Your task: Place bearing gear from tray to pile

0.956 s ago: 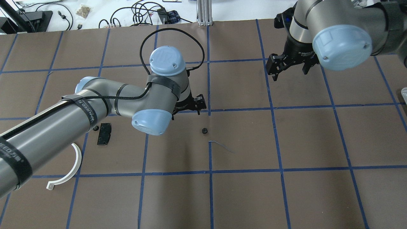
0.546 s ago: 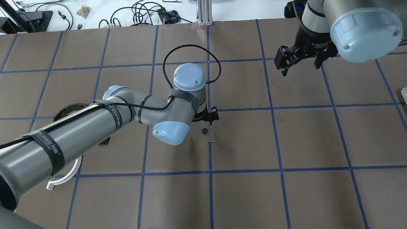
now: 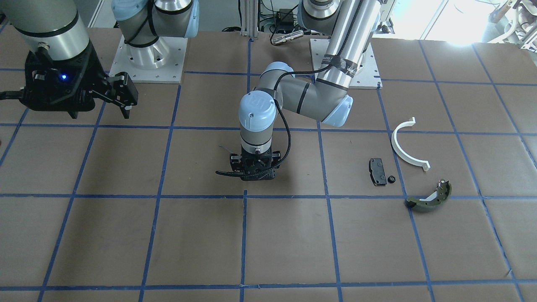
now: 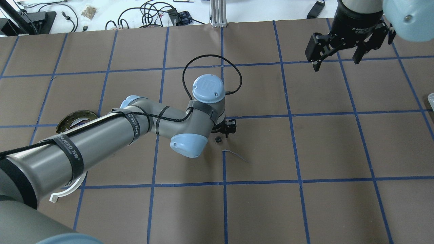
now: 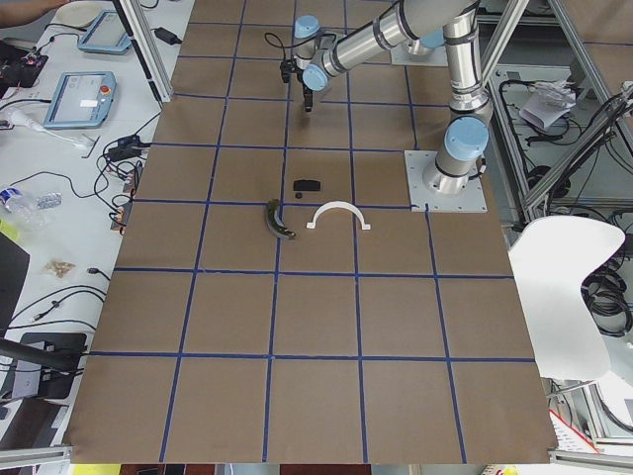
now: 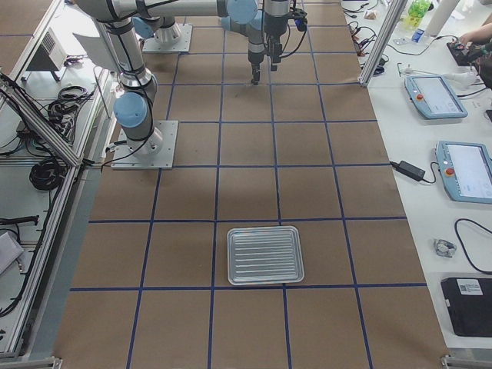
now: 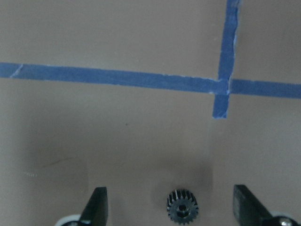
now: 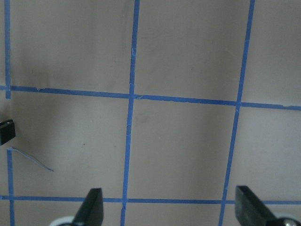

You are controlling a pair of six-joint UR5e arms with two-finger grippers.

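Note:
A small black bearing gear (image 4: pixel 218 139) lies alone on the brown table near its middle. In the left wrist view the gear (image 7: pixel 182 208) sits on the paper between the two spread fingertips. My left gripper (image 4: pixel 226 131) hangs open just over it and holds nothing. It also shows in the front-facing view (image 3: pixel 255 174), where it hides the gear. My right gripper (image 4: pixel 335 57) is open and empty, high at the far right. The pile lies on my left: a white half-ring (image 3: pixel 405 151), a black pad (image 3: pixel 377 171), a second small gear (image 3: pixel 392 179) and an olive brake shoe (image 3: pixel 430 198).
A ribbed silver tray (image 6: pixel 265 255) stands at the table's right end with nothing visible in it. A loose curl of blue tape (image 4: pixel 235 154) lies just beside the gear. Cables and tools lie beyond the table's far edge.
My left arm has swung right and come down, so its open fingers now stand around the gear. My right arm has pulled away toward the far right corner.

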